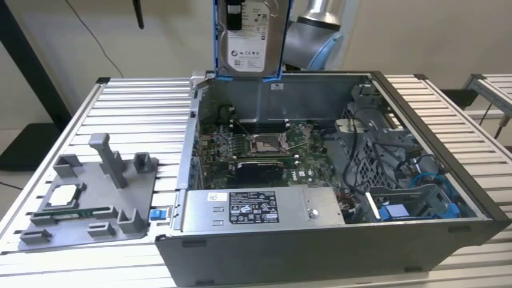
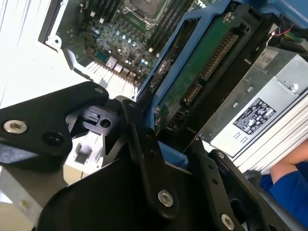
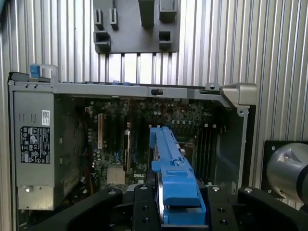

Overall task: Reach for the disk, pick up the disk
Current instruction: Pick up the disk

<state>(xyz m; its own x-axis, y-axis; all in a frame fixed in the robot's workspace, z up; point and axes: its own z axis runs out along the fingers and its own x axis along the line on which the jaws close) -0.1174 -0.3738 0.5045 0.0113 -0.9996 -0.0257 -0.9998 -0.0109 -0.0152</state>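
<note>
Black linkage bars of my gripper [image 3: 177, 217] crowd the foreground in both wrist views. Between them sits the disk [image 3: 174, 168], seen edge-on in the first wrist view with one blue rail turned to the lens. I have my fingers [image 3: 144, 211] drawn in against its two broad faces, with no gap that I can make out, so the drive is clamped in my hold. In the second wrist view its green circuit-board side runs away from me, framed by the blue plastic.

From the exterior view I hold the disk upright with its white label facing that camera. It hangs high over the open computer case [image 1: 432, 240], short of the back wall, above the boards inside. My arm [image 1: 316, 30] rises behind it.

Below me the case lies on its side on the slatted metal table [image 1: 128, 102]. The motherboard [image 1: 264, 144] is exposed in the middle, and the grey power supply [image 1: 256, 207] lies along the near wall. Beside the case, on the exterior view's left, a grey fixture plate [image 1: 120, 204] rests on the table, with a small square chip [image 1: 64, 195] set in it.
</note>
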